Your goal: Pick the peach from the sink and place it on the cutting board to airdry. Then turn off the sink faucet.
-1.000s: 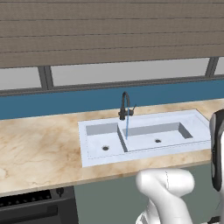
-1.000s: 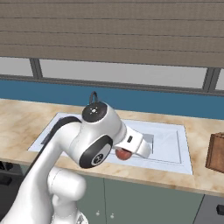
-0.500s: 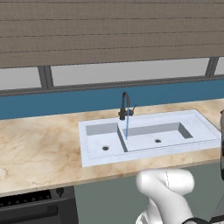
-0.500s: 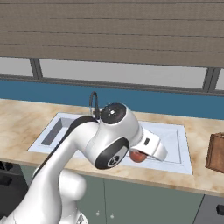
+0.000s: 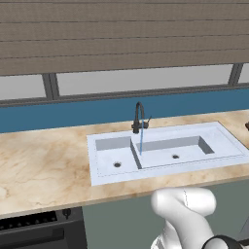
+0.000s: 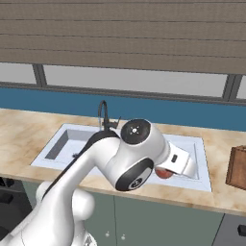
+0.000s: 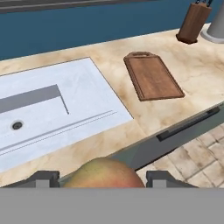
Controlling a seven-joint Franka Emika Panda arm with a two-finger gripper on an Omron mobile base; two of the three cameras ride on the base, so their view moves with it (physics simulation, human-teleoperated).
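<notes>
Gripper: jaws pinching the peach, carried in the air above the counter's front edge, off the sink's right end. Cabinet fronts: grey-green, below the counter. Counter: beige marbled stone. Sink: white, double basin, broad rim, a dark drain in each basin. Sink faucet: black gooseneck at the back rim, water running. Cutting board: brown wood, flat on the counter right of the sink. Knife block: beyond the board. Back wall: blue band, window, brown blinds above.
</notes>
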